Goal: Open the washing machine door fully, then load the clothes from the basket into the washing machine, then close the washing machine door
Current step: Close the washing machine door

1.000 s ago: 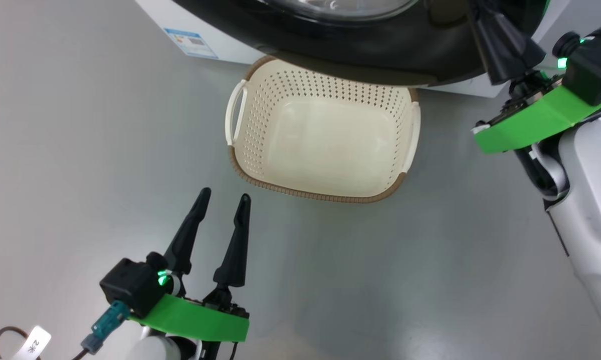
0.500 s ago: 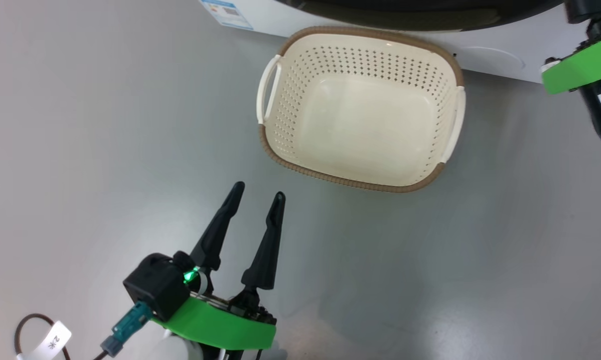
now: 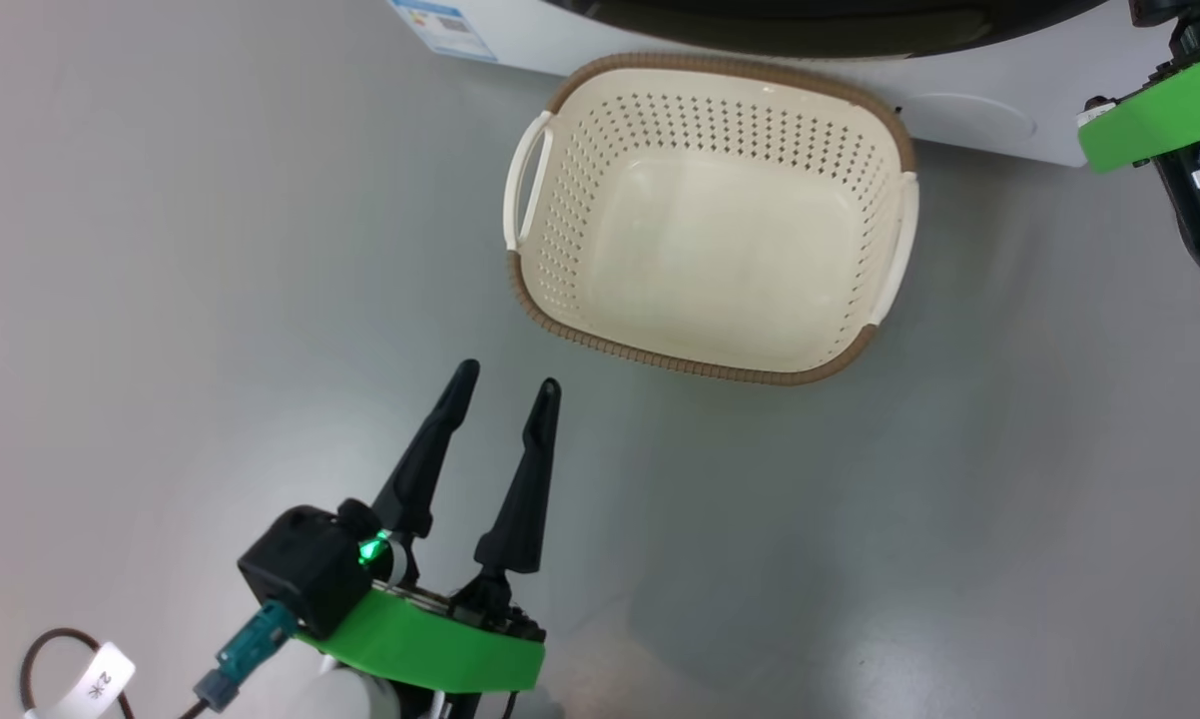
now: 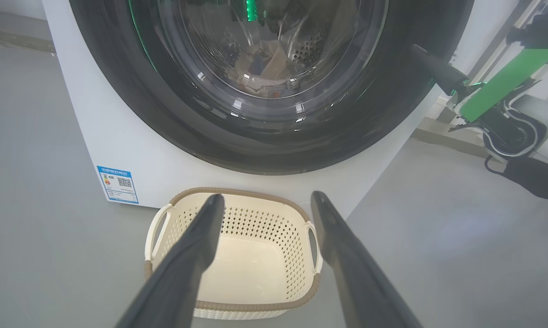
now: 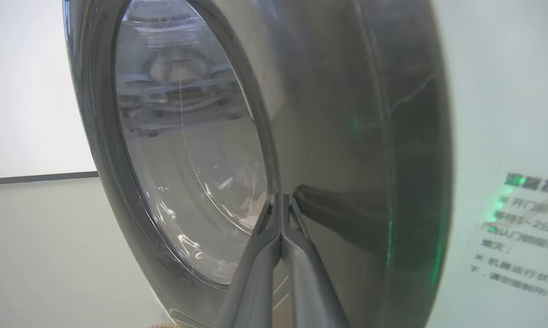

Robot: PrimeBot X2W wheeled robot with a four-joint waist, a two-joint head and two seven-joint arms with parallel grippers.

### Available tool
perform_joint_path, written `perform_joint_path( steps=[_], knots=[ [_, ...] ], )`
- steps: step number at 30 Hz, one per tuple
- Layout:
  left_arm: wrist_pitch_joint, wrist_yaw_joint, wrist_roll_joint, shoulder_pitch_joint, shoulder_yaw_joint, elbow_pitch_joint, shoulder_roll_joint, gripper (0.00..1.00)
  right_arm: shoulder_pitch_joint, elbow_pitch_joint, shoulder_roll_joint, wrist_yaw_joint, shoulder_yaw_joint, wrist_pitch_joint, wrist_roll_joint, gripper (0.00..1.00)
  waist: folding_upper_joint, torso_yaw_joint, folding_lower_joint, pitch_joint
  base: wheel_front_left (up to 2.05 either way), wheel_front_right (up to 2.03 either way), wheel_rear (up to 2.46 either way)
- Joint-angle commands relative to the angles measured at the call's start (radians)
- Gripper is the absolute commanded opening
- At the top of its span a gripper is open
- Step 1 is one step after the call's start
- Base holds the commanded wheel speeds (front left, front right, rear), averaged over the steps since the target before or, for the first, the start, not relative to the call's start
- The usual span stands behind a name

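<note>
head view: looking down into the basket [image 3: 720,130] and finding it bare, with no clothes lying in it. sitting on the floor [image 3: 211,250] just before the machine [image 3: 969,115], far rim close under the door [image 3: 810,25]. hovering near the basket's front edge with the left hand [image 3: 500,384], fingers spread wide, holding nothing, pointing toward the basket.

left wrist view: seeing the clothes [image 4: 260,68] through the door glass, lying heaped low in the drum, pale cloth with bits of blue and orange. reading the door as lying flat against the machine front, shut or all but shut; not being able to tell whether latched.

right wrist view: setting the right hand [image 5: 281,200] tip-first against the door's black rim, just beside the glass, fingers squeezed together and pinching nothing, touching the rim or all but touching it.

judging the task as nearly over: opening done, loading done going by the empty basket and the heap behind the glass, closing being in its last push. remaining, as a guess: making sure of the latch, then drawing the right hand away from the rim. watching for a door resting closed without catching, since nothing here is showing the latch.
</note>
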Motion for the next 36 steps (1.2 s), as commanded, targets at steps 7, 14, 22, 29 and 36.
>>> perform_joint_path(
  steps=[7,14,22,29,36],
  knots=[
    [-0.006,0.01,-0.018,-0.017,0.078,0.028,0.013,1.0,0.162,-0.148,0.059,-0.011,-0.013,-0.005,0.014,0.21,0.0,-0.08,0.0,-0.088,0.0,0.0,0.0],
    [-0.006,0.004,0.003,0.012,0.121,0.119,0.013,1.0,0.347,-0.246,0.103,-0.011,-0.021,-0.005,0.009,0.87,0.0,-0.175,0.0,-0.214,0.0,0.0,0.0],
    [-0.006,-0.014,0.04,0.106,0.211,0.213,0.013,1.0,0.58,-0.311,0.147,-0.011,-0.063,-0.005,-0.032,1.0,0.0,-0.277,0.0,-0.395,0.0,0.0,0.0],
    [-0.006,-0.024,0.051,0.164,0.261,0.236,0.013,1.0,0.746,-0.34,0.168,-0.011,-0.128,-0.005,-0.06,1.0,0.0,-0.318,0.0,-0.482,0.0,0.0,0.0],
    [-0.006,-0.031,0.055,0.223,0.314,0.244,0.013,1.0,0.896,-0.384,0.187,-0.011,-0.188,-0.005,-0.082,1.0,0.0,-0.375,0.0,-0.544,0.0,0.0,0.0]
  ],
)
